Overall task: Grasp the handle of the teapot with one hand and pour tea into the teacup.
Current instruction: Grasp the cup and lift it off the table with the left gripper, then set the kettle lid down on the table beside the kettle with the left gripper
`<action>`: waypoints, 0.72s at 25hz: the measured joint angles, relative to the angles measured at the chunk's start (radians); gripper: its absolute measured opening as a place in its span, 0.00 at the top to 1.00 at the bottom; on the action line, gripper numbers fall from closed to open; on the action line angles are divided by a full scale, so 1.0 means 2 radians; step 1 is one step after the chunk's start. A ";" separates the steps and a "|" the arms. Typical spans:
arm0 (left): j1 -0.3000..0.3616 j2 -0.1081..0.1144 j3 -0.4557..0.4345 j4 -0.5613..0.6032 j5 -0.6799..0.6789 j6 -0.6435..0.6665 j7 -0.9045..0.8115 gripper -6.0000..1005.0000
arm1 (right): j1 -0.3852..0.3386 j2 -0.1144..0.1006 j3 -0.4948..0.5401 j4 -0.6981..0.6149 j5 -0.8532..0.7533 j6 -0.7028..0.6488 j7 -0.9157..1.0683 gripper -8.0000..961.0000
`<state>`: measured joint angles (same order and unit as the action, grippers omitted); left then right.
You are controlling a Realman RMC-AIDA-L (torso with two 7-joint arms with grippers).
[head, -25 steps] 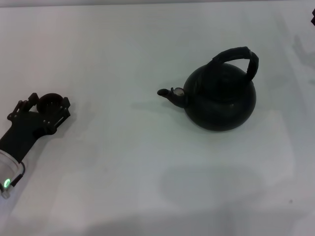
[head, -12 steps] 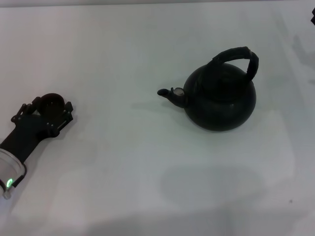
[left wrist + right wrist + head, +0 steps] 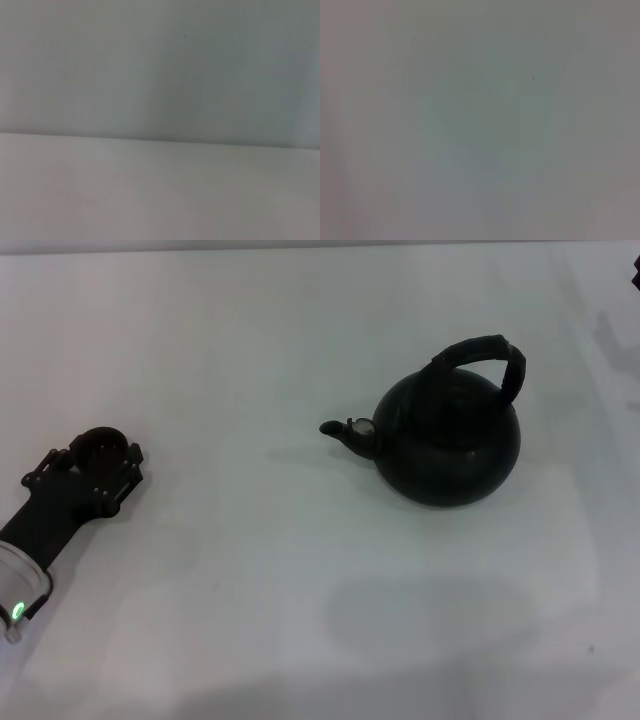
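Note:
The matte-black teapot (image 3: 447,445) stands upright right of the table's middle, its short spout (image 3: 345,432) pointing left. Its thick black arched handle (image 3: 488,356) rises over the top, and nothing holds it. The tiny dark teacup (image 3: 100,441) stands at the far left on the table. My left gripper (image 3: 98,458) lies low on the table with its closing fingers on either side of the cup. No tea shows. My right gripper is out of view. Both wrist views show only a pale blank surface.
The white table (image 3: 300,570) spreads around both objects, with a wide gap between the teacup and the spout. A small dark bit (image 3: 636,280) shows at the far right edge. A faint shadow lies on the table in front of the teapot.
My left gripper has come down a little and begun to close, while the teacup stays in the same spot. The teapot has not moved.

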<state>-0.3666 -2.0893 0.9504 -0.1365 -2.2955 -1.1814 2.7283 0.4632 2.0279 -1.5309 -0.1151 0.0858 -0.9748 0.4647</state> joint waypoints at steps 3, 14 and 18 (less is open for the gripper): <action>0.000 0.000 0.001 0.000 0.001 -0.005 0.000 0.29 | 0.000 0.000 0.000 0.000 0.000 0.000 0.000 0.10; -0.046 -0.007 -0.002 -0.025 0.110 -0.033 -0.006 0.29 | 0.002 0.000 0.000 -0.002 0.000 0.002 0.000 0.10; -0.058 -0.008 -0.002 -0.037 0.129 -0.023 -0.006 0.29 | 0.002 0.000 0.000 -0.005 0.000 0.002 0.000 0.10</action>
<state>-0.4835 -2.1044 0.9463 -0.2098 -2.0365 -1.2268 2.7154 0.4679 2.0279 -1.5310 -0.1255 0.0858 -0.9702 0.4648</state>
